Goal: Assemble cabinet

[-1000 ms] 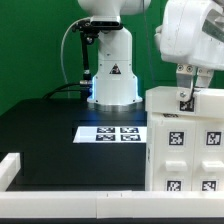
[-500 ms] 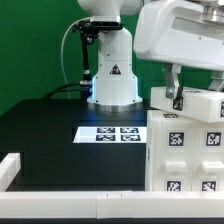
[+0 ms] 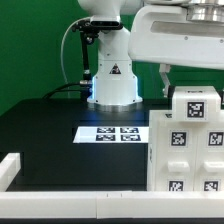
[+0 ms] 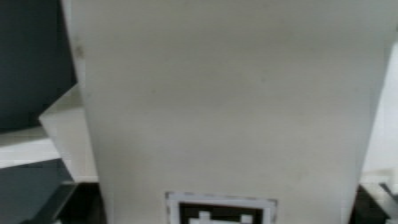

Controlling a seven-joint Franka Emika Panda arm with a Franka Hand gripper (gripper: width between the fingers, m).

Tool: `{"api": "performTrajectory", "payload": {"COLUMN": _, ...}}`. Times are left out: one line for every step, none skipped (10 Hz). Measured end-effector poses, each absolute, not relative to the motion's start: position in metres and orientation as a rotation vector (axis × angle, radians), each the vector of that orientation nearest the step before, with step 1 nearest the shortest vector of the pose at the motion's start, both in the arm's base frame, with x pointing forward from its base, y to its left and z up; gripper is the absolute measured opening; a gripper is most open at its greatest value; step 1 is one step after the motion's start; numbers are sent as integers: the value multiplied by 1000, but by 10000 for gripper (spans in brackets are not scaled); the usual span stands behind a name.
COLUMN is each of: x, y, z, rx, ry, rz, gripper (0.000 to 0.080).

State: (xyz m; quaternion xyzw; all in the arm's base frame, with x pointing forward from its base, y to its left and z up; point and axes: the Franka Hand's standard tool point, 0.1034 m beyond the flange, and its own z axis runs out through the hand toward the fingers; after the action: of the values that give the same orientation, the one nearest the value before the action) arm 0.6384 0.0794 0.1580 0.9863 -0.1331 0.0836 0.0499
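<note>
The cabinet's white box shell (image 3: 186, 152), with several square tags on its front, stands at the exterior view's right. On top of it sits a white tagged block (image 3: 196, 107), its tag facing the camera. My gripper (image 3: 193, 92) comes down from above and is shut on that block; one dark finger (image 3: 165, 82) shows on the block's left side. In the wrist view the block's white face (image 4: 222, 100) fills the picture. Its tag (image 4: 224, 209) lies low between my gripper's (image 4: 222, 205) dark fingers.
The marker board (image 3: 112, 133) lies flat on the black table in front of the robot's white base (image 3: 112, 72). A white raised rail (image 3: 12, 168) stands at the exterior view's near left, and a white strip (image 3: 80, 205) runs along the front. Behind is a green wall.
The hand has turned in place. The block in its grip has turned, so its tag now faces the camera above the shell.
</note>
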Motion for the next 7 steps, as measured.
{"api": "performTrajectory", "payload": {"x": 638, "y": 79, "z": 158, "rx": 2992, "ry": -529, "rz": 259, "gripper": 554}}
{"api": "performTrajectory", "payload": {"x": 638, "y": 78, "z": 158, "rx": 2980, "ry": -617, "rz": 262, "gripper": 554}}
{"api": "performTrajectory", "payload": {"x": 638, "y": 78, "z": 158, "rx": 2954, "ry": -763, "rz": 268, "gripper": 554}}
{"api": "performTrajectory", "payload": {"x": 635, "y": 78, "z": 157, "rx": 2885, "ry": -1027, "rz": 265, "gripper": 554}}
{"api": "performTrajectory", "payload": {"x": 633, "y": 78, "z": 155, "rx": 2797, "ry": -1280, "rz": 259, "gripper": 554}}
{"api": "performTrajectory", "payload": {"x": 631, "y": 78, "z": 155, "rx": 2645, "ry": -1606, "rz": 246, "gripper": 554}}
{"api": "performTrajectory", "payload": {"x": 631, "y": 78, "z": 156, "rx": 2552, "ry": -1793, "rz": 240, "gripper": 554}}
